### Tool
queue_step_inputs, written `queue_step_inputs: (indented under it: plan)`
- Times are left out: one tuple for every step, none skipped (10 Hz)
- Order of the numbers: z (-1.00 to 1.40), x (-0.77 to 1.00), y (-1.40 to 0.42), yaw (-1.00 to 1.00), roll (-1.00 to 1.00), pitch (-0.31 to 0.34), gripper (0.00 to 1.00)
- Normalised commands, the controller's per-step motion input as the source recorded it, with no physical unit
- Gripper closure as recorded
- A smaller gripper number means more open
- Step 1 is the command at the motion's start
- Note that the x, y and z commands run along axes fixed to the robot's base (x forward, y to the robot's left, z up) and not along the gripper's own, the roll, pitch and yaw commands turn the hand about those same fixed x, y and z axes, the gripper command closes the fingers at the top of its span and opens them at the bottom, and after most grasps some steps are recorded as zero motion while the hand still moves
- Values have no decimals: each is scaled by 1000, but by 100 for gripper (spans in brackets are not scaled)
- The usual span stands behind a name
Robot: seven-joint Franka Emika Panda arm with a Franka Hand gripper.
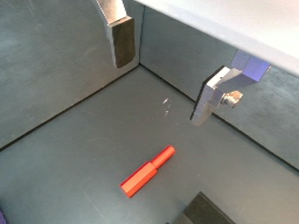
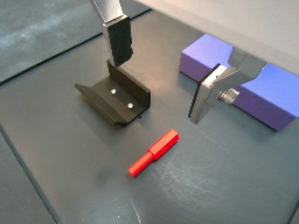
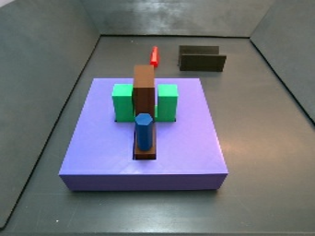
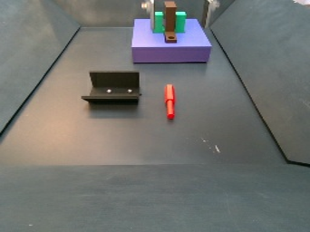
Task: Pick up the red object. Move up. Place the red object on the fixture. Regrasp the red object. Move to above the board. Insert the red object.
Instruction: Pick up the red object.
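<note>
Dark floor (image 4: 145, 136): slim red peg (image 4: 169, 101) lying flat; pincer (image 2: 163, 74) above, open, empty.

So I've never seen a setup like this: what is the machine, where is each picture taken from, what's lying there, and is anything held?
It is one robot arm with a two-finger gripper. Two pictures come from cameras on its wrist, looking down past the fingers, which are flat silver plates with dark pads. The other two come from cameras fixed beside the work area.

On the dark floor lies the red peg, flat and untouched. Beside it, apart from it, stands the fixture, a dark bracket with raised sides. Farther off is the purple board, carrying green blocks, a brown upright block and a blue peg.

The gripper hangs open above the floor, over the red peg and fixture. Nothing is between its fingers, so nothing is held. In a side view only a sliver of it may show at the top edge.
</note>
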Motion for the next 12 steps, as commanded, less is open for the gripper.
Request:
queue_step_inputs:
  plan:
    - [-40,0,0,0,-13,-13,0]
    - [-343,26,-17,0,3,-19,0]
    - [-954,0,-57,-31,86,-133,0]
    - [-1000,0,-69,-40,79,-119,0]
    - [-1000,0,-74,-46,80,-116,0]
    - [-1000,0,-91,-43,93,-116,0]
    - [-980,0,-97,-46,124,-101,0]
    - [-971,0,-166,-57,127,-111,0]
    - [-923,-23,-206,-77,107,-144,0]
    - [-883,-77,-203,-103,116,-160,0]
    - [-814,66,-134,-103,90,-94,0]
    - [-571,186,-171,-66,66,-34,0]
